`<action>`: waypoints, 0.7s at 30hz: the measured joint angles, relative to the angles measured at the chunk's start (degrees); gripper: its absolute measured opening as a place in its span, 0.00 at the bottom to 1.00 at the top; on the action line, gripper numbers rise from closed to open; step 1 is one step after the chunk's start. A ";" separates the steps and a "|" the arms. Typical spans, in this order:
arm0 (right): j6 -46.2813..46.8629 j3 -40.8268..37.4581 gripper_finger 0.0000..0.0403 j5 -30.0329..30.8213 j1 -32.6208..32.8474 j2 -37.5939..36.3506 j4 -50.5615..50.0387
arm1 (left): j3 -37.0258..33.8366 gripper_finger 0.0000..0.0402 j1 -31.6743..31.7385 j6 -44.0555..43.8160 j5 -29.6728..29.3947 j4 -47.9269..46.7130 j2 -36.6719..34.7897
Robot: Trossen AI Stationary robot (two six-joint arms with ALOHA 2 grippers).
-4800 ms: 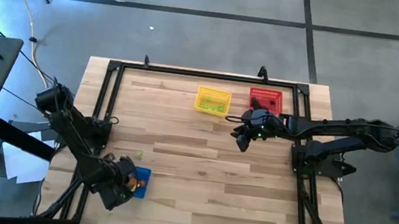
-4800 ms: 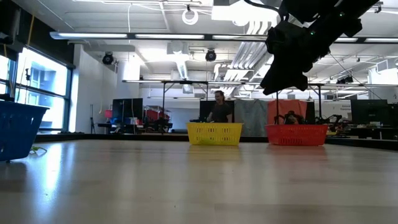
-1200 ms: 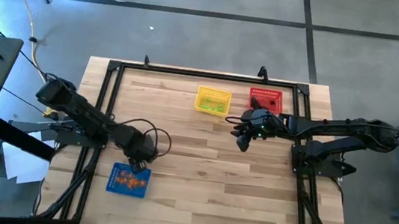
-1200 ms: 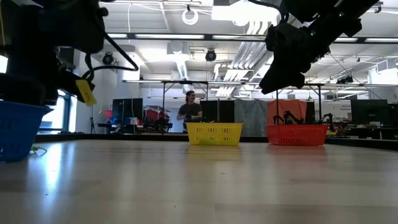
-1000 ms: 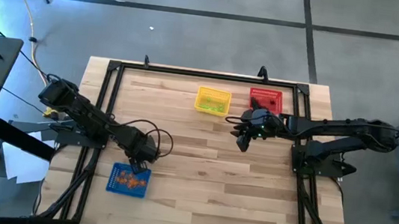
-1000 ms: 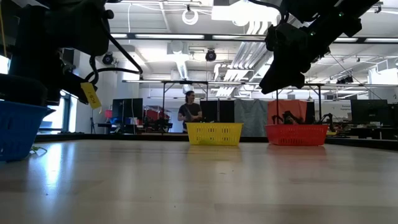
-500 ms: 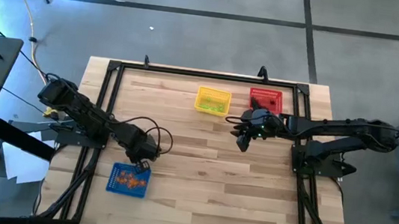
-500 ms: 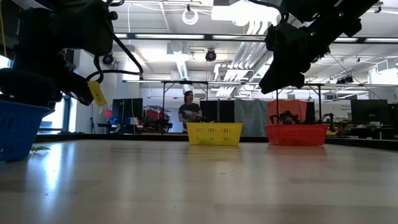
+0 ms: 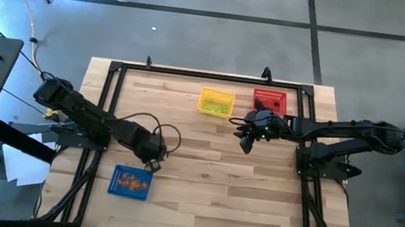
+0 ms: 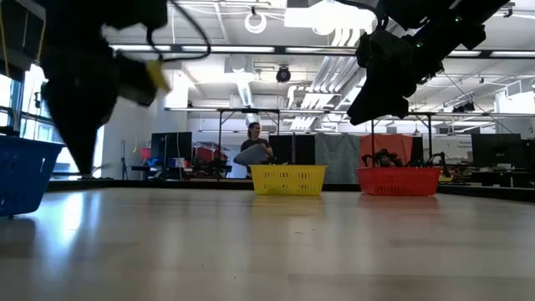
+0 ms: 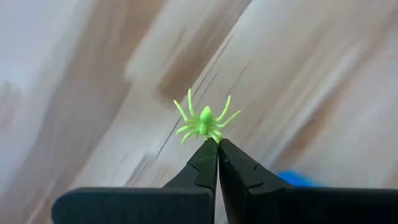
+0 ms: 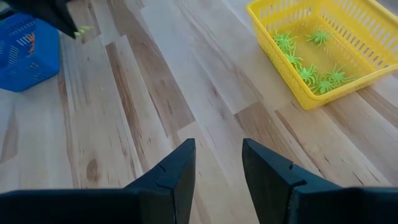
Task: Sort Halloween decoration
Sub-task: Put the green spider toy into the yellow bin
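1. Pinching a light green spider [image 11: 204,121] at its very tips, the left claw [image 9: 154,156] hangs lower left of frame centre, above the tabletop [image 9: 208,198].
2. Carry it level and unhurried to the yellow basket [image 9: 215,101], upper centre, where other green spiders [image 12: 305,70] lie.
3. Release only once well inside the rim; the hold looks slight.
4. The right claw [image 12: 214,163] waits with jaws apart near the red basket [image 9: 270,100].

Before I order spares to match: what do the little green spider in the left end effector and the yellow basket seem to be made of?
The light green spider trinket looks like soft moulded plastic or rubber: one even colour, thin curved legs, slight sheen. Which of the two I cannot tell. The yellow mesh basket looks like rigid moulded plastic: uniform glossy yellow and a regular slotted lattice.
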 joint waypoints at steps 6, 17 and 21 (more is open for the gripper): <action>0.01 -0.02 0.31 -0.01 0.00 0.00 0.24 | 5.71 0.00 -0.36 1.56 -5.40 0.06 -4.24; 0.01 -0.02 0.31 -0.07 0.00 0.00 6.11 | 15.73 0.00 -0.39 18.38 -22.73 9.97 -5.60; 0.02 -0.02 0.31 -0.10 0.00 0.00 9.43 | 16.00 0.00 -0.11 26.53 -25.70 18.46 -5.62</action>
